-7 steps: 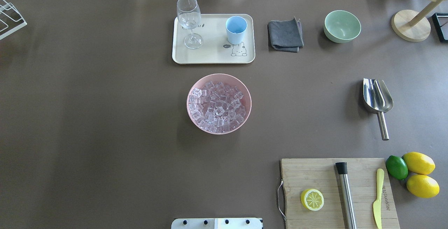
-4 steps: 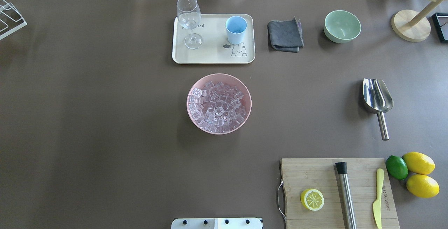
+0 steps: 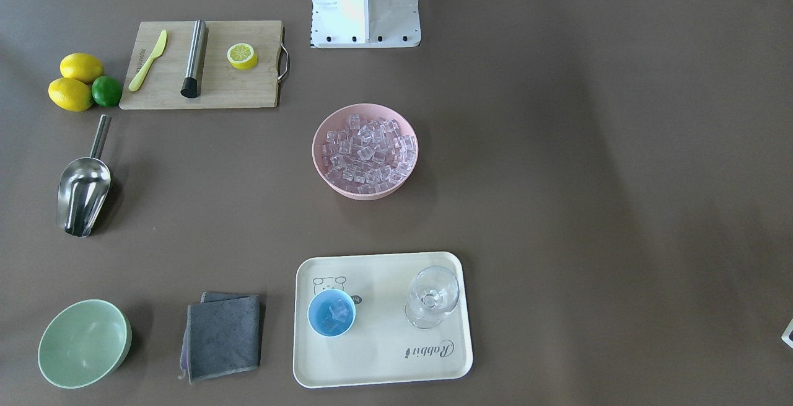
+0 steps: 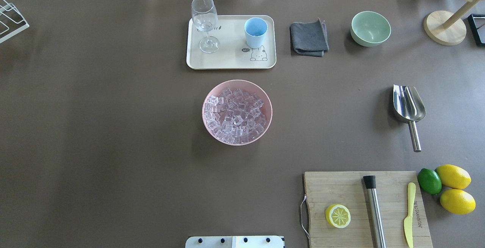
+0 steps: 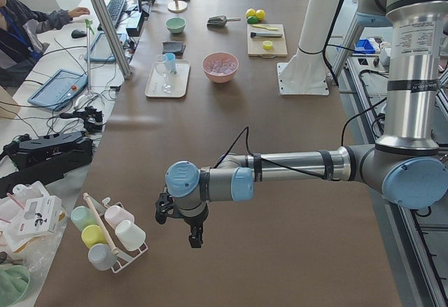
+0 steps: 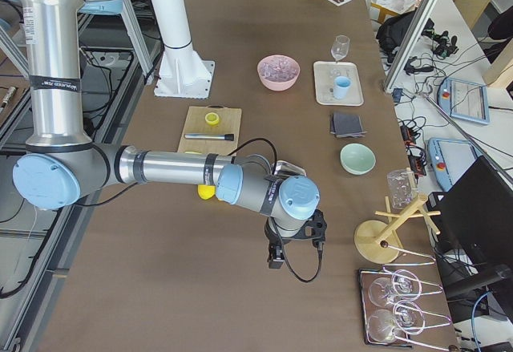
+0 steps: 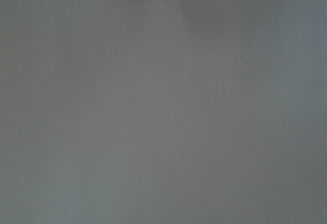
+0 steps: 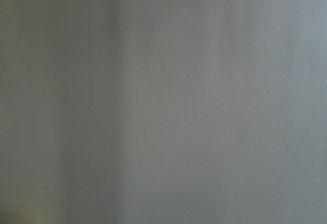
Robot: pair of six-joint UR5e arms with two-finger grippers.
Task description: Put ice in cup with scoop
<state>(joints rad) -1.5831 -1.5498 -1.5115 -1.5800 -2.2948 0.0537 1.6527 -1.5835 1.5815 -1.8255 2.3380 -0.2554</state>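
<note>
On the robot's right side of the worktop point(image 4: 113, 127), the scoop point(image 4: 408, 106) lies flat and alone, handle pointing back toward the robot and ending near a lime point(image 4: 429, 181). The cup point(image 4: 255, 40) stands on a tray point(image 4: 231, 60) at the far side, just beside a stemmed glass point(image 4: 205, 17). The front-facing view shows a few cubes of ice point(image 3: 337, 312) inside the cup, while most of the ice sits heaped in a pink bowl point(image 4: 204, 113) between tray and robot. The left gripper point(image 5: 194, 236) and the right gripper point(image 6: 275, 257) hang over opposite ends of the worktop, well away from all of this. They appear only in the side views, so I cannot tell how wide either one stands. If more ice is wanted, the round, slick handle lying low on the surface looks the likeliest trouble: an off-centre pinch could roll it or let the scoop twist once loaded. The cup's mouth looks narrow against the scoop's trough, so a quick tip would probably scatter cubes over the tray. A wide swing there could also knock the top-heavy glass. Digging hard might push the bowl along.
</note>
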